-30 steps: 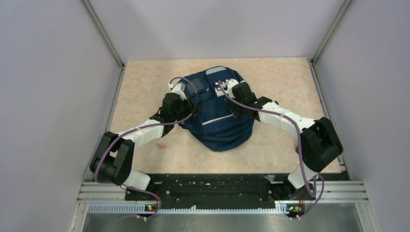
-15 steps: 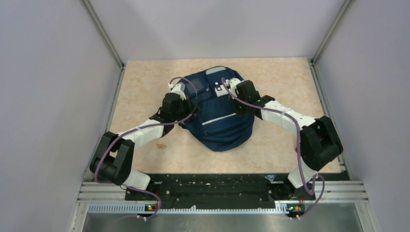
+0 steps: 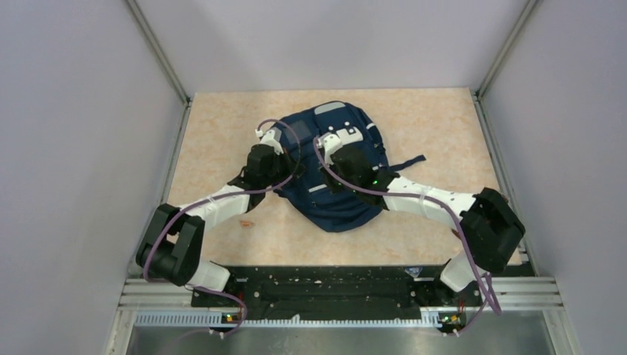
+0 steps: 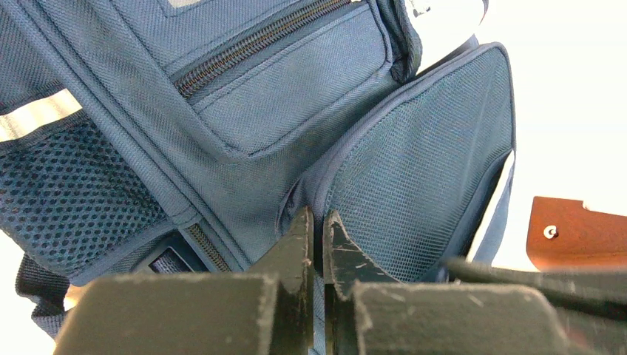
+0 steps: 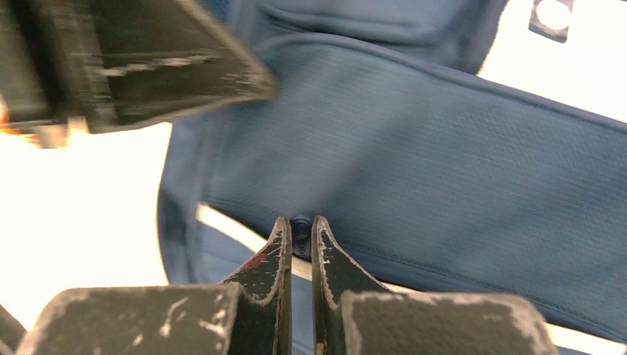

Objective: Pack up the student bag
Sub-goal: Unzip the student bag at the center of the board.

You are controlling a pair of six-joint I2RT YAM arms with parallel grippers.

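Note:
The navy-blue student bag lies front-up in the middle of the table, with grey-white stripes and white patches. My left gripper is at the bag's left side. In the left wrist view it is shut on a fold of the bag's fabric beside a mesh side pocket. My right gripper is over the bag's upper middle. In the right wrist view it is shut on a small dark-blue zipper pull against the bag's fabric.
A dark strap sticks out from the bag's right side onto the table. A small reddish scrap lies near the left arm. A brown piece with a rivet shows at the right of the left wrist view. Grey walls enclose three sides.
My right arm has swung left from the bag's upper right edge to its upper middle, uncovering the strap on the right. The left arm has hardly moved.

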